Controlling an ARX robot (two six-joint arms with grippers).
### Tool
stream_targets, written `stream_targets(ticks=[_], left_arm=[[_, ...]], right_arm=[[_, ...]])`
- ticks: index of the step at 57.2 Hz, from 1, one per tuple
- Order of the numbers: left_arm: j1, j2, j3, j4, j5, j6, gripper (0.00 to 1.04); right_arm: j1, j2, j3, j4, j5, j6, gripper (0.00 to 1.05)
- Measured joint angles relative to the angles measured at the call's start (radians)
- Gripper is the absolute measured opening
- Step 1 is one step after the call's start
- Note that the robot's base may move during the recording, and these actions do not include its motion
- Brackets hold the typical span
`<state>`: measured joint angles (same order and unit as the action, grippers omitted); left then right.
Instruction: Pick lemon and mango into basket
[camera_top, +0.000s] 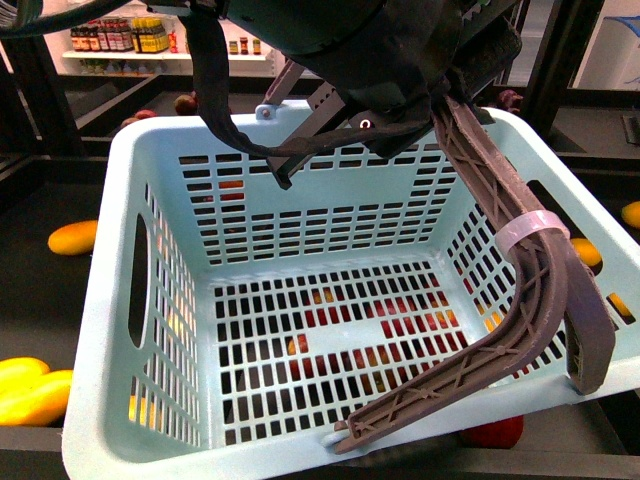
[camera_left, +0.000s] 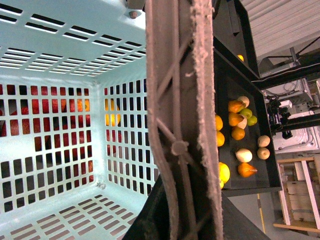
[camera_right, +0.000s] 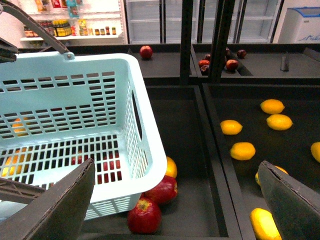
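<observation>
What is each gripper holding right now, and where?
Left gripper holds the basket by its swing handles, near their top. Right gripper is open, holding nothing.

Apples, post and bottle shelf
Two red apples (camera_right: 145, 216) lie side by side in the dark bin (camera_right: 190, 170) near the black post (camera_right: 186, 45); another apple (camera_right: 146, 51) sits beside it, with a bottle shelf (camera_right: 70, 30) beyond.

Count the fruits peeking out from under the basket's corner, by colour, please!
Red apples: 2
Yellow-orange fruit: 1
Total by the basket: 3
</observation>
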<state>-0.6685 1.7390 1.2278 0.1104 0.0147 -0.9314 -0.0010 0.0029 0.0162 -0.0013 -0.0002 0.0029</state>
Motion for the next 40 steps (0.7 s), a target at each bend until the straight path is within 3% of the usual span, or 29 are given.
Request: stream_targets(ticks=[29,32,34,36,40], left_arm=[[0.0,0.0,0.0,0.0,0.0,0.0,0.05],[0.0,0.0,0.0,0.0,0.001,0.0,0.05],[0.0,0.0,-0.001,0.0,0.0,-0.001,0.05],[0.0,0.0,-0.001,0.0,0.0,-0.001,0.05],[0.0,0.0,-0.002,0.0,0.001,0.0,0.05]], right_arm=[[0.0,0.0,0.0,0.0,0.001,0.0,0.96],[0.008,0.109,0.075,-0.182,0.137,0.095,0.96],[-0.033,0.227,0.128,-0.259,0.165,0.153,0.96],[-0.091,0.341,0.158,-0.246,0.139,0.192,0.96],[-0.239,0.612,0.231,-0.061,0.033,0.222,0.96]])
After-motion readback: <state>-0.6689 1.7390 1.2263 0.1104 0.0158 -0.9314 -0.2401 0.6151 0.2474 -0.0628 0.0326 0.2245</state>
